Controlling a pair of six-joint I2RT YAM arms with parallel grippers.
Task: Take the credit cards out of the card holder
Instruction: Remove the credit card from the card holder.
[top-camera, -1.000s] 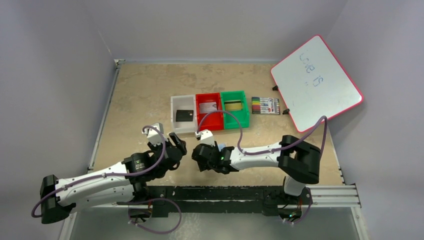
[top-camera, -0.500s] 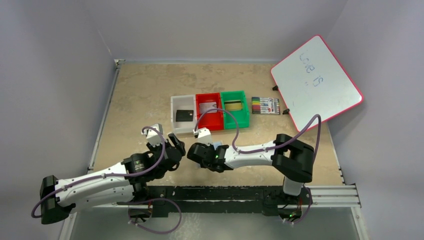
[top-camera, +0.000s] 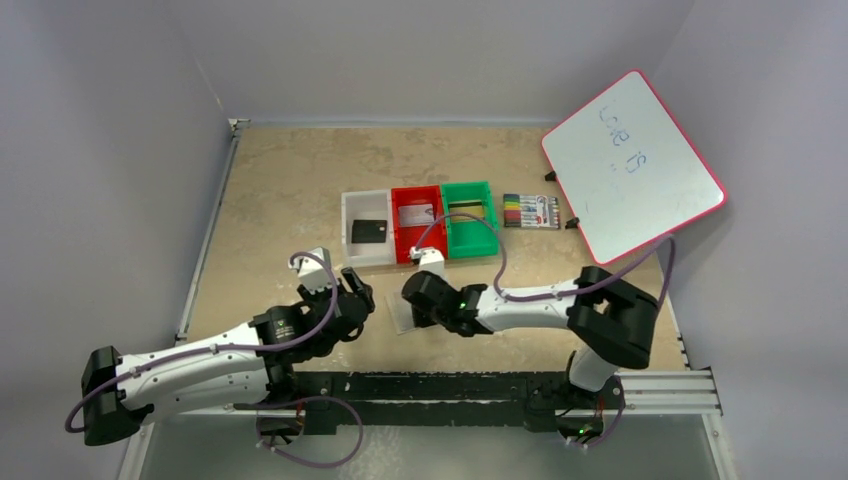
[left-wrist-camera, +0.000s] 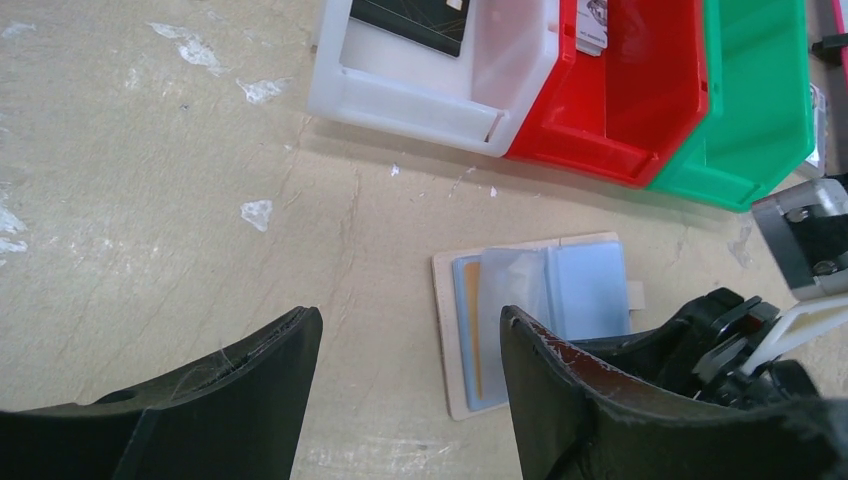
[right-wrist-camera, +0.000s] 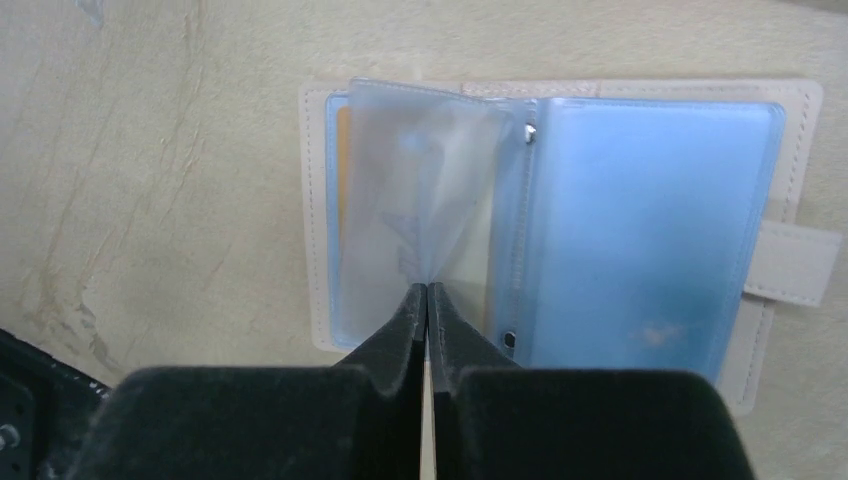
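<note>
The card holder (right-wrist-camera: 640, 230) lies open and flat on the table, tan-edged with light-blue pockets and a snap tab on its right side. An orange credit card's edge (right-wrist-camera: 343, 200) shows in the left pocket. My right gripper (right-wrist-camera: 428, 287) is shut on the near edge of a clear inner sleeve (right-wrist-camera: 420, 190), which stands lifted above the left pocket. In the top view the card holder (top-camera: 405, 318) sits just left of the right gripper (top-camera: 418, 303). My left gripper (left-wrist-camera: 410, 315) is open and holds nothing, a little to the left of the card holder (left-wrist-camera: 530, 310).
Behind the holder stand a white bin (top-camera: 366, 261) holding a black card (top-camera: 369, 231), a red bin (top-camera: 420, 248) holding a card, and a green bin (top-camera: 472, 243). A marker pack (top-camera: 531, 211) and a tilted whiteboard (top-camera: 633, 160) lie at the right.
My right gripper's jaws have closed onto the clear sleeve, and its arm has shifted slightly right, uncovering the left part of the holder in the top view. The left arm has barely moved.
</note>
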